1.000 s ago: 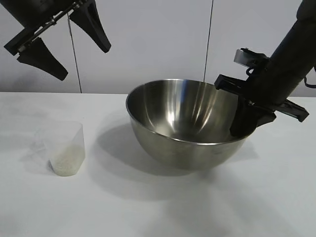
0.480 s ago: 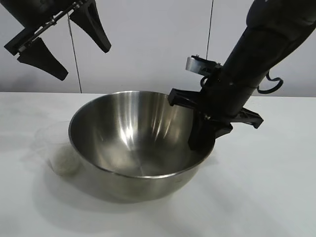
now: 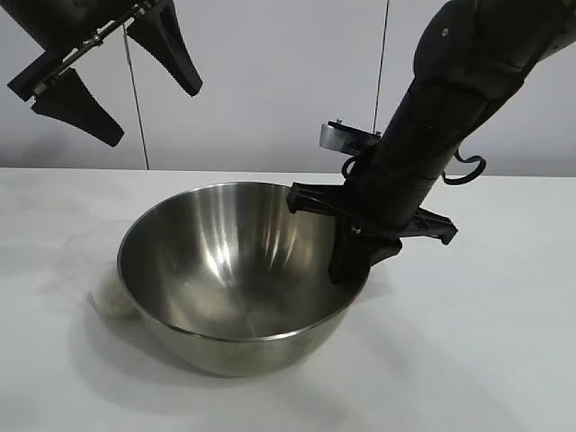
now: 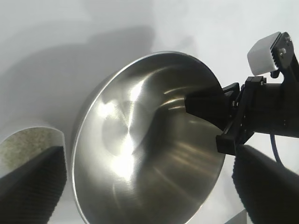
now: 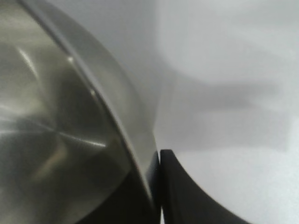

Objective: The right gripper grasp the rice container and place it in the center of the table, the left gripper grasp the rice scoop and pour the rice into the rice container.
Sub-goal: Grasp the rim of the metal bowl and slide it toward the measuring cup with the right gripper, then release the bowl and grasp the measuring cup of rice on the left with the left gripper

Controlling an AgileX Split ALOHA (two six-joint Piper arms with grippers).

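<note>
Nearest, the rice container (image 3: 236, 281) is sitting tilted on the table (image 3: 468, 360), its right rim pinched between the closed fingers of the right gripper (image 3: 349, 261). Just behind its left wall the rice scoop (image 3: 101, 286) is crowding it, so bare tabletop is lying mostly rightward. Farther back, the left gripper (image 3: 121, 76) is hanging wide open and empty above the scoop.

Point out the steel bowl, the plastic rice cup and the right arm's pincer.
steel bowl (image 3: 225, 270), exterior view, on its inner wall.
plastic rice cup (image 4: 23, 144), left wrist view, on the rice inside.
right pincer (image 3: 349, 259), exterior view, at the fingertips clamped over the bowl's rim.
</note>
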